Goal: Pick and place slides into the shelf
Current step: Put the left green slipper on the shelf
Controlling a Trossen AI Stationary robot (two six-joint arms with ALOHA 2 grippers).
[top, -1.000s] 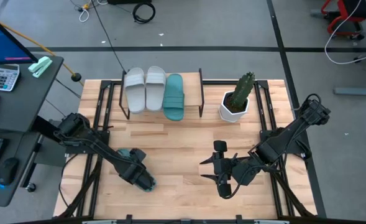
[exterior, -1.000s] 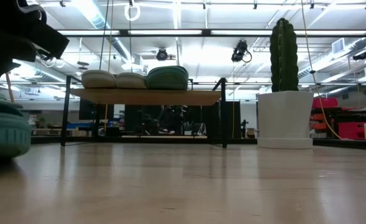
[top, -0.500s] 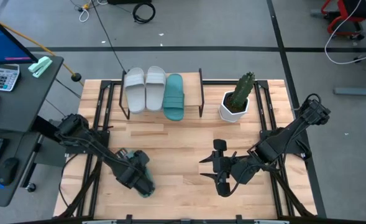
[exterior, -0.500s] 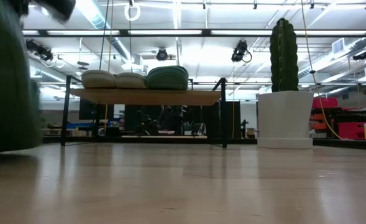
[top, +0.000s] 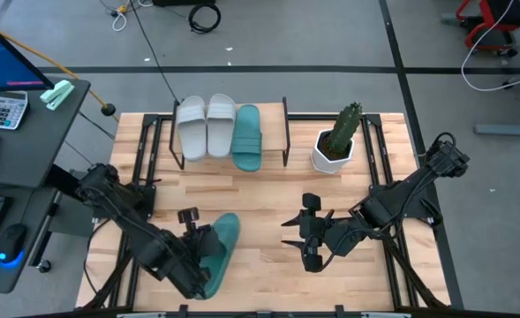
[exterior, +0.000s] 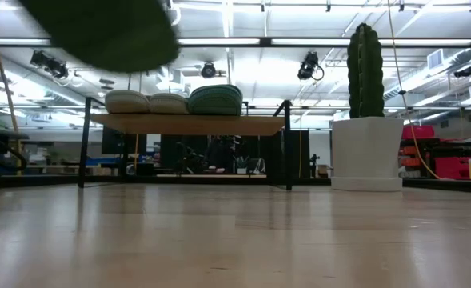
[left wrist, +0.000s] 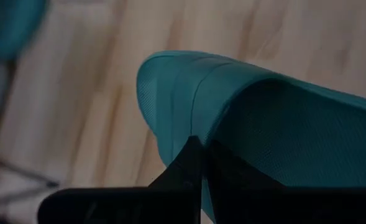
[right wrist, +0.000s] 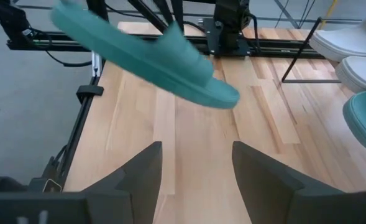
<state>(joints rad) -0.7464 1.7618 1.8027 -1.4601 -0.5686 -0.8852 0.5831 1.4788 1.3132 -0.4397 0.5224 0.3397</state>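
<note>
Wooden slatted surface [top: 268, 199] now clear below left pincer [top: 192, 265], clenched on lifted teal rubber slide [top: 221, 247]; shelf placement next.

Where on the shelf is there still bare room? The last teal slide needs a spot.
The shelf has a bare patch between the shelved teal slide and its right frame leg. Its left side is crowded by two pale slides. The left gripper holds the last teal slide.

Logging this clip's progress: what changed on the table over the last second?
The left gripper, jaws shut on the fourth teal green rubber slide, lifted it off the wooden tabletop; it now hangs tilted in the air. The right gripper, jaws open, barely moved. Three slides on the low wooden shelf and the potted cactus stayed put.
</note>
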